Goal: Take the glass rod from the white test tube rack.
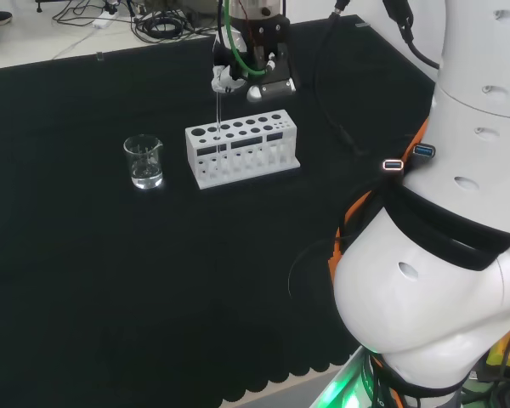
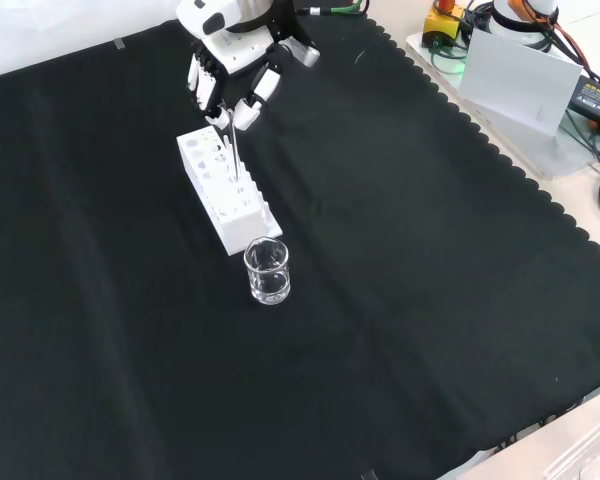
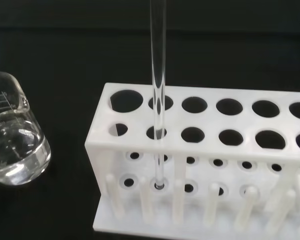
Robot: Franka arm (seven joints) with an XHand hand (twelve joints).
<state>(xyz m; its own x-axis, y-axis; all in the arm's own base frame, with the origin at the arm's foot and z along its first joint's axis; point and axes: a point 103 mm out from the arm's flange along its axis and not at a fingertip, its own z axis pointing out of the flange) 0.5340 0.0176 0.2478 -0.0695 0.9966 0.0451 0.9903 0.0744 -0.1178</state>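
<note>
Black cloth covers the whole bench, its scalloped edge showing in the front view, and it makes the clear ware hard to pick out.

At the centre of things, the black and white hand (image 2: pixel 230 85) hangs over one end of the rack with its fingertips (image 2: pixel 242 115) closed in a pinch on the top of the thin clear glass rod (image 1: pixel 217 119). The rod stands upright straight below the hand (its lower end is seated in a small hole in the rack's bottom plate, as the wrist view shows), so it is gripped but not yet lifted out. Holding it by the very top looks sensible: a straight pull upward should clear both tiers of holes without scraping.

Directly under the hand sits the white plastic test tube rack (image 1: pixel 242 153), two rows of round holes, otherwise empty. Beyond the rack's end nearest the rod, just beside it but apart, stands a small clear glass beaker (image 1: pixel 144 161) holding a little clear liquid.

Printed graduation marks show on the beaker's wall in the wrist view, too partial to read; the only other writing visible is on the black box at the right edge of the front view.
</note>
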